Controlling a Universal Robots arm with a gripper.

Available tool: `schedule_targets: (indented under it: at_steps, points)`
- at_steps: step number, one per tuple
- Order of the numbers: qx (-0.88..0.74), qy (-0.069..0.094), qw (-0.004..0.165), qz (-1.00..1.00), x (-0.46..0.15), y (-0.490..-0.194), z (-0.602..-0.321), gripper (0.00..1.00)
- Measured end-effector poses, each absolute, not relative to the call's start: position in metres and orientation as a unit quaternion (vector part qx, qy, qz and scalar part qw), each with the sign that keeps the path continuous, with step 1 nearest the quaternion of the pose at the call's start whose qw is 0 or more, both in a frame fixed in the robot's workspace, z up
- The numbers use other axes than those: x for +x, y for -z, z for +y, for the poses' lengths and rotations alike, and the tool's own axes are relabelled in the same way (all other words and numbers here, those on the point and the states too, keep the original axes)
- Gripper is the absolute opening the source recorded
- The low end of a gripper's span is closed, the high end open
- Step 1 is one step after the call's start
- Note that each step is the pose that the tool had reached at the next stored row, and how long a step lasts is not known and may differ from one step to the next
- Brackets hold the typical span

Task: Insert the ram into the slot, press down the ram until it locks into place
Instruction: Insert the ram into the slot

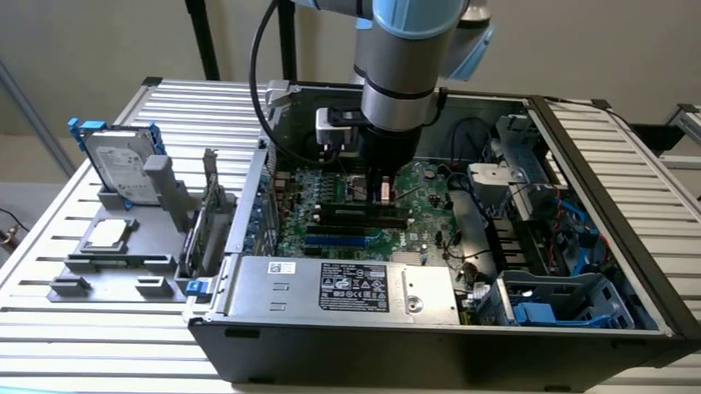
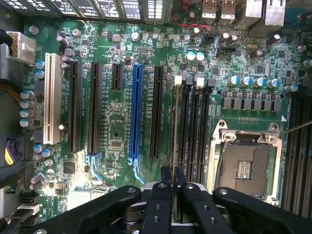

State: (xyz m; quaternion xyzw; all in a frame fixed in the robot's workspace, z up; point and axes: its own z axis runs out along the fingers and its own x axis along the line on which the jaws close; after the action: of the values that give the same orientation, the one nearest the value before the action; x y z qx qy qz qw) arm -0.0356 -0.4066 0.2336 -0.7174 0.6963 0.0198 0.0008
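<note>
Black hand (image 2: 173, 171) pinches the ram (image 2: 175, 136); seemingly above the slot (image 2: 179, 112).

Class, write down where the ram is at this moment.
In the wrist view, the ram stands edge-on, held in the gripper, over the black memory slots, between the blue slot and the processor socket.

The arm (image 1: 400, 74) reaches down from the top centre of the frame into the open computer case (image 1: 438, 349). Its pincer (image 1: 382, 193) sits low over the black memory slots (image 1: 350, 216) on the green motherboard (image 1: 428, 185) at mid-frame, and a blue slot (image 1: 340, 240) lies just below them. At left, on the slatted worktop (image 1: 66, 336), a grey holder (image 1: 110, 275) carries an upright hard drive (image 1: 115, 164).
</note>
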Motion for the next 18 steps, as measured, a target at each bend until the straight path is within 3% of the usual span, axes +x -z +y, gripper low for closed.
schedule_targets:
  at_steps: [18]
  points:
    - [-0.717, -0.020, 0.001, 0.696, -0.0356, -0.2296, -0.4059, 0.13]
